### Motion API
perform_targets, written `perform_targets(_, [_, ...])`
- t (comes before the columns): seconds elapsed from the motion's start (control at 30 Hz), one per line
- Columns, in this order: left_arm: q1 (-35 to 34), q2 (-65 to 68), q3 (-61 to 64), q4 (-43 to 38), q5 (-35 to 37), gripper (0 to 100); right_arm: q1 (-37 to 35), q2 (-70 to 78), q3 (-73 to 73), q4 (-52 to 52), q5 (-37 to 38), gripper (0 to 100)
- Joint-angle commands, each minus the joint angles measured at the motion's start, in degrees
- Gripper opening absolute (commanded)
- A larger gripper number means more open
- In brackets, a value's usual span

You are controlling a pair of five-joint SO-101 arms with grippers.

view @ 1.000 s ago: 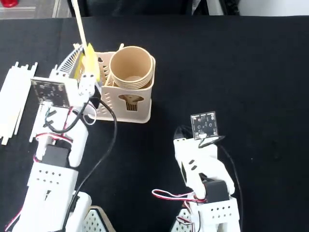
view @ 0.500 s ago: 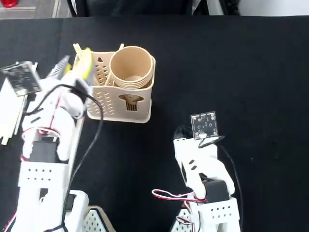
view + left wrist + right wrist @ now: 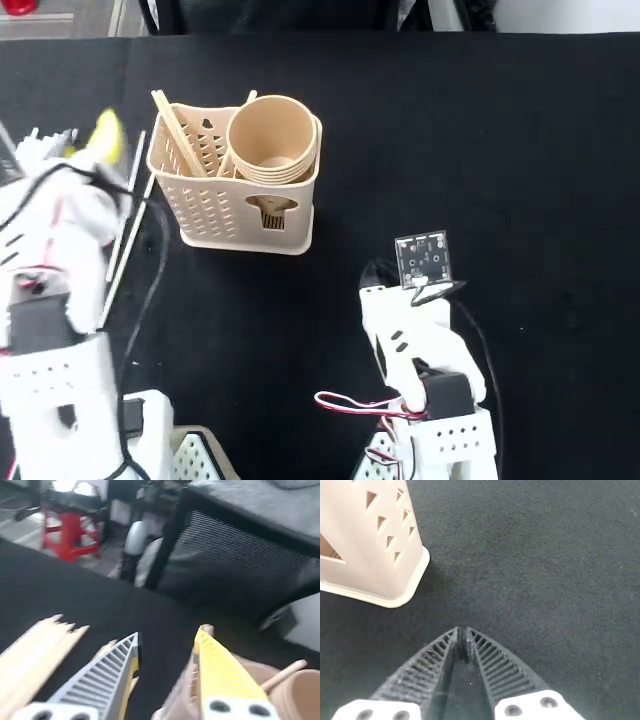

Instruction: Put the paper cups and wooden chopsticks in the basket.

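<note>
In the basket (image 3: 230, 215), stacked paper cups (image 3: 272, 135) and some wooden chopsticks (image 3: 172, 128). On the table (image 3: 480, 150), loose chopsticks (image 3: 35, 647) waiting. Left gripper (image 3: 167, 635) partly open, empty, ready to grab. Right gripper (image 3: 461, 632) pinched tight, parked aside.

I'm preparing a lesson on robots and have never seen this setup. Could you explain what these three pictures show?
Two small robot arms sit at a black table. One picture looks down from above; the other two come from cameras on each arm's wrist. A basket holds stacked paper cups and some wooden chopsticks; more chopsticks lie on the table. The left gripper is open and empty. The right gripper is shut, holding nothing.
</note>
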Motion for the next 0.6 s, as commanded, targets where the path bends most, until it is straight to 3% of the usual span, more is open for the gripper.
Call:
perform_targets(0.0, [-7.4,0.8,-9.3,15.1,-4.4,19,-0.3,-0.6,0.0,0.3,0.6,1.5])
perform_targets(0.13, [-14.6,9.9,-10.6,17.2,-4.5,19,-0.3,-0.6,0.0,0.3,0.6,1.5])
perform_targets(0.4, [-15.0,40.6,-18.5,17.3,-4.6,19,-0.3,-0.6,0.0,0.3,0.6,1.5])
perform_targets(0.57, [-15.4,50.5,-26.1,20.6,-4.6,19,-0.3,-0.6,0.0,0.3,0.6,1.5])
